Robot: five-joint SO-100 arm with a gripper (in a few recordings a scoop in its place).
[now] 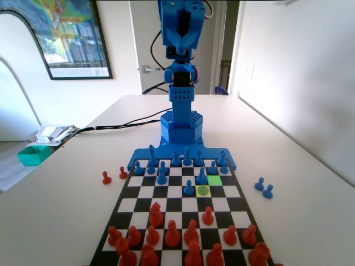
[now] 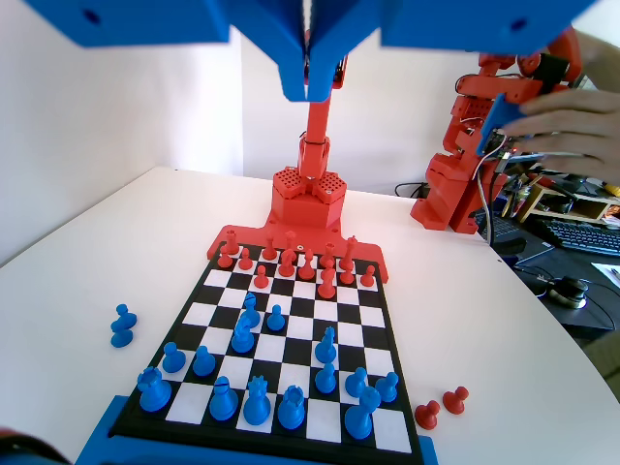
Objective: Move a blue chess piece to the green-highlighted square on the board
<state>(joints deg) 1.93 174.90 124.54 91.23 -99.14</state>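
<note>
Blue-green, the blue chess piece [image 1: 203,190] stands beside the yellow square [image 1: 203,192], itself diagonally adjoining the green-highlighted square [image 1: 214,180], which is vacant. Step in hand, judged: approach not begun. The pincer [image 2: 308,89] hangs high above the board [image 1: 233,191], jaws pressed together, holding nothing. Next move calls for spreading, descending over the pawn's head, clear of the taller blue piece [image 1: 202,176] just beyond. No legible writing.

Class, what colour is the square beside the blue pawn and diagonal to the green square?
Yellow, clearest in the fixed view.
</note>
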